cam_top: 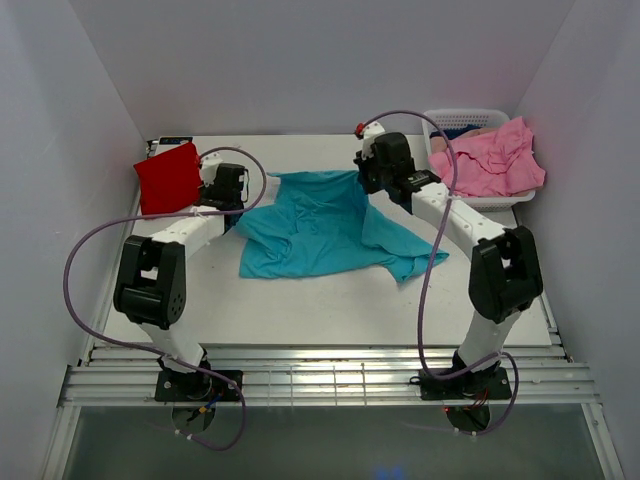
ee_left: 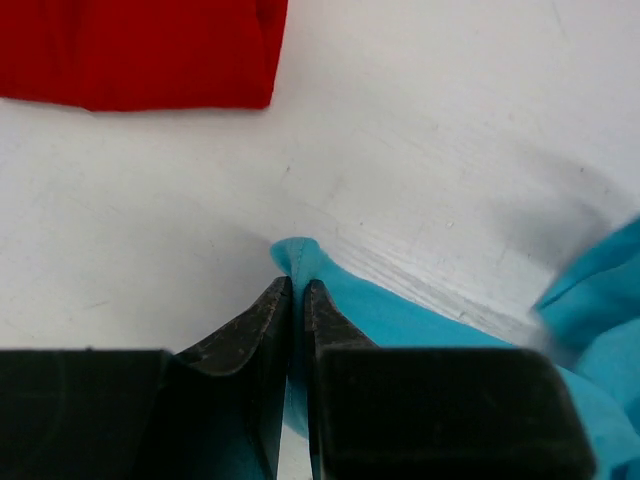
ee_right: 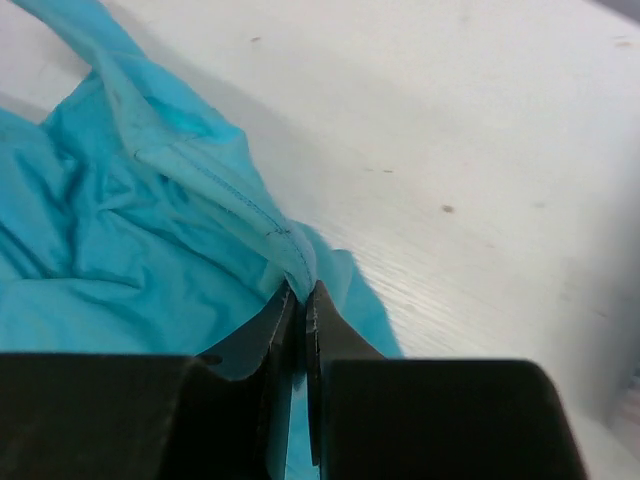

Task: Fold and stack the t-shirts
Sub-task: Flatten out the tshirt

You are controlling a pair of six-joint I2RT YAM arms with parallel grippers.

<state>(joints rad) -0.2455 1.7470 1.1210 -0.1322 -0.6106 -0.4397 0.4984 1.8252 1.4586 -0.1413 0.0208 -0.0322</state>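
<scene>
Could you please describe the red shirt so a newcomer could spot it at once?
On the white table, look to the far left corner. The bright red fabric t-shirt lies there folded flat, unlike the spread teal fabric t-shirt mid-table and the heaped pink shirts far right.

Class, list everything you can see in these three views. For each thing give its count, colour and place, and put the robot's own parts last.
teal t-shirt: one, teal, rumpled, middle of the table
red t-shirt: one, red, folded, far left corner
pink t-shirts: heap, number unclear, pink, in and over the basket
basket: one, white, slotted, far right corner
table: one, white, under the shirts
cables: two, purple, looping along the arms
arms: two, white and black, near edge
left hand: one, black, shut on the teal t-shirt's left edge
right hand: one, black, shut on its far right edge
</scene>
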